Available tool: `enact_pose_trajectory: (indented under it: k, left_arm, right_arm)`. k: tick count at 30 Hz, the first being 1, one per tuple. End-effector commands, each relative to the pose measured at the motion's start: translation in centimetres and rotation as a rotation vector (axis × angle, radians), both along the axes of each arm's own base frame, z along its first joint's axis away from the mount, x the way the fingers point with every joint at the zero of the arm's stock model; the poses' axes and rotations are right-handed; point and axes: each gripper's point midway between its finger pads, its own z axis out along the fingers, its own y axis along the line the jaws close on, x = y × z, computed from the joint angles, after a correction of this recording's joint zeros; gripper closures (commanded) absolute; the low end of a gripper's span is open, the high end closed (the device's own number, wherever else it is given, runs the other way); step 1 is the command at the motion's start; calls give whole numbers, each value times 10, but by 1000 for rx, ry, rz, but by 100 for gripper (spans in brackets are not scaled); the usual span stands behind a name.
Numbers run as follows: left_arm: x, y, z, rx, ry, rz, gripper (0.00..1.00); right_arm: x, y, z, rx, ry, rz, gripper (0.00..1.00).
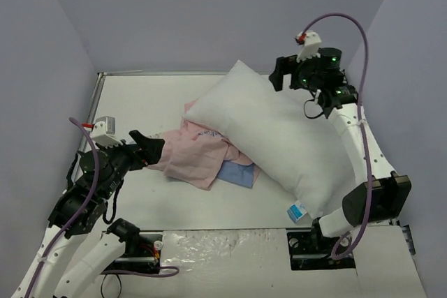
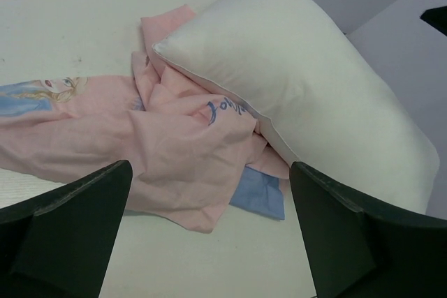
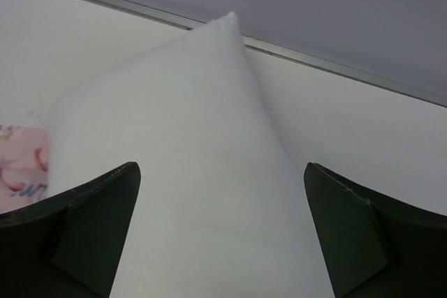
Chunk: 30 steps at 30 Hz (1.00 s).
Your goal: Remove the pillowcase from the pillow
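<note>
The bare white pillow (image 1: 279, 137) lies diagonally from the far middle of the table to the near right, its small blue-and-white tag (image 1: 297, 211) at the near corner. The pink pillowcase (image 1: 199, 155) is crumpled beside the pillow's left edge, partly tucked under it, with a blue fold (image 1: 237, 174) showing. My left gripper (image 1: 148, 146) stands open just left of the fabric, holding nothing; in the left wrist view the left gripper (image 2: 209, 167) frames the pillowcase (image 2: 174, 144) and the pillow (image 2: 300, 82). My right gripper (image 1: 279, 78) hovers open over the pillow's far corner; in the right wrist view the right gripper (image 3: 222, 167) has the pillow (image 3: 195, 123) below it.
The white table (image 1: 140, 102) ends at a metal rail (image 1: 167, 72) along the far side, with lavender walls close on three sides. The right arm (image 1: 356, 144) runs along the pillow's right edge. A shiny plate (image 1: 223, 242) covers the near edge between the arm bases.
</note>
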Motion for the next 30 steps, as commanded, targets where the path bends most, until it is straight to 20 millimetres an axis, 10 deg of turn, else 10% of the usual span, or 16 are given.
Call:
enact_pose_trajectory:
  k: [1,8,19,30]
  left_arm:
    - [-9,10,9,-6,10,33,5]
    - [-16,16,6,-24,23,59,6]
    - [-28,23,11,-49,-15,66,6]
    - [-44,37,9,-57,-38,94,6]
  right_arm:
    - [-15,-80,20,-33,-87,-16,0]
    - [-49,-163,-26,-28,7,-108,0]
    - [-83,-202,-47,-23,124,-331,0]
    - [-81,-233,-16,-52,76,-526,0]
